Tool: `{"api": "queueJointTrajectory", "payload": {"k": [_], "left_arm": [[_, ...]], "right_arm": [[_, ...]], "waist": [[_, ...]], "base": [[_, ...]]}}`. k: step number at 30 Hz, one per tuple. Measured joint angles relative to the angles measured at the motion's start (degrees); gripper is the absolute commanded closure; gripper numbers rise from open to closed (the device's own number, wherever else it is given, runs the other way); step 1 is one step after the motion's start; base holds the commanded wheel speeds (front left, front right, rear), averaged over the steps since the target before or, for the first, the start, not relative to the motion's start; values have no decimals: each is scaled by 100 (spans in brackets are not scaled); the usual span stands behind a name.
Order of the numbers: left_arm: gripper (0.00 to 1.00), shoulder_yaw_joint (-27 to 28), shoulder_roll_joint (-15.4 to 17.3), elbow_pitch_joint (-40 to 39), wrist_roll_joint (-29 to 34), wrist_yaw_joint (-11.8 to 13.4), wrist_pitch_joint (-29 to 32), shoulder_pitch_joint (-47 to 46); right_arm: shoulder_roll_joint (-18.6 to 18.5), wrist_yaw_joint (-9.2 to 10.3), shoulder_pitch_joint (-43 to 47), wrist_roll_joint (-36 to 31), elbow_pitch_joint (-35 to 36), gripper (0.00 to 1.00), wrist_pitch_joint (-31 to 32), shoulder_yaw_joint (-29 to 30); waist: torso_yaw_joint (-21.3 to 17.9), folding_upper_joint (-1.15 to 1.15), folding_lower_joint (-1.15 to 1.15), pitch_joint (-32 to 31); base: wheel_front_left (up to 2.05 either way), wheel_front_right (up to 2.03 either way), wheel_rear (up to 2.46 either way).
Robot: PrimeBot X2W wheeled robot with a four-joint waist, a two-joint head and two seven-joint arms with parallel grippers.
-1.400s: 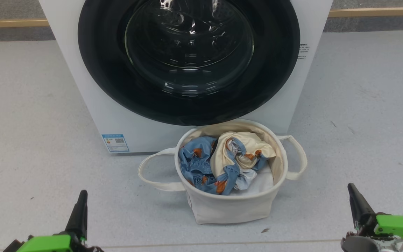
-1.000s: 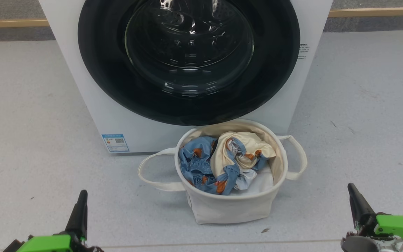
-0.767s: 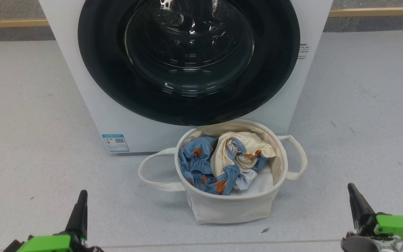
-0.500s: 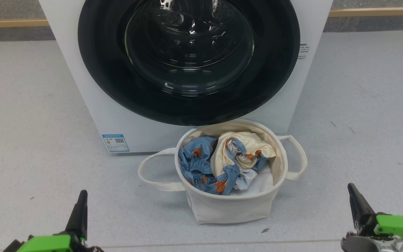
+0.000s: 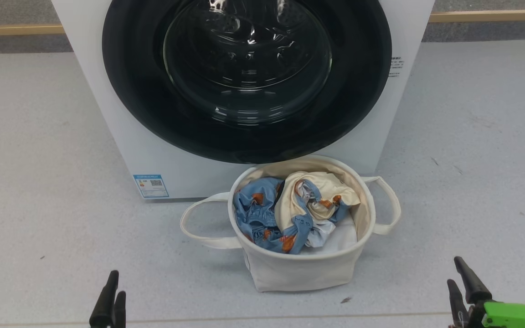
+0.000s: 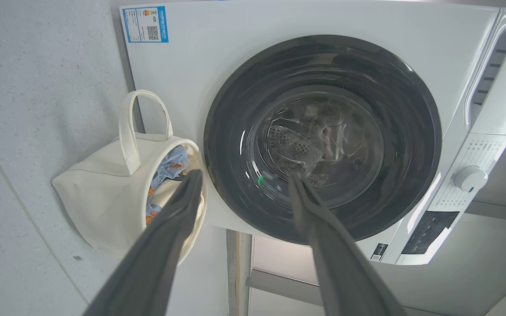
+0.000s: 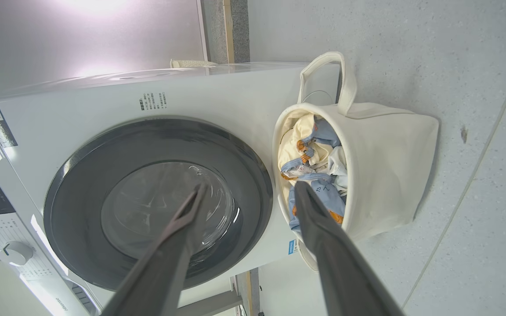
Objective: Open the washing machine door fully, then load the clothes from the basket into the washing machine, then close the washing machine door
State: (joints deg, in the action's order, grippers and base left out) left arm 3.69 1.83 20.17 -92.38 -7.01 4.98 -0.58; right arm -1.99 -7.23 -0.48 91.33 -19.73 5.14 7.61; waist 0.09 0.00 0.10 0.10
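While the washing machine (image 5: 121, 150) is standing square-on to the robot, the washing machine door (image 5: 244, 146) is sitting shut flat on its front, glass bulge facing outward; round, so no long axis. Step one, opening it, is only starting, by my read. The basket (image 5: 299, 273) is standing upright just before the machine, below the door, mouth up, loop handles pointing left and right. The clothes (image 5: 267, 214) are lying bunched inside, no clear axis. Left gripper (image 6: 245, 175) and right gripper (image 7: 249, 186) are hanging low, fingers spread, carrying nothing. Next move is calling for a reach to the door rim; handle side I cannot tell.
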Motion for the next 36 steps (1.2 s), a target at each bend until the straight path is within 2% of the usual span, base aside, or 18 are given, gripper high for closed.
{"api": "queueJointTrajectory", "payload": {"k": [4, 14, 27, 36], "left_arm": [[0, -33, 0, 0, 13, 0, -64, 0], [0, -22, 2, -92, 449, 1, -216, -119], [0, -114, 2, -539, 1282, 207, -437, -222], [0, -325, 4, -869, 2194, 358, -569, -327]], "right_arm": [[0, 0, -21, -76, 52, 0, -69, 22], [0, 0, -47, -500, 148, 0, -233, 60], [0, 0, -257, -1475, 538, 0, -432, 65], [-1, 0, -370, -2420, 872, 0, -593, -24]], "waist": [[9, 0, -8, 9], [27, 0, -9, 2], [32, 0, -9, -14], [53, 0, -9, 11]], "base": [[0, 0, 0], [0, 0, 0], [0, 0, 0], [0, 0, 0]]}}
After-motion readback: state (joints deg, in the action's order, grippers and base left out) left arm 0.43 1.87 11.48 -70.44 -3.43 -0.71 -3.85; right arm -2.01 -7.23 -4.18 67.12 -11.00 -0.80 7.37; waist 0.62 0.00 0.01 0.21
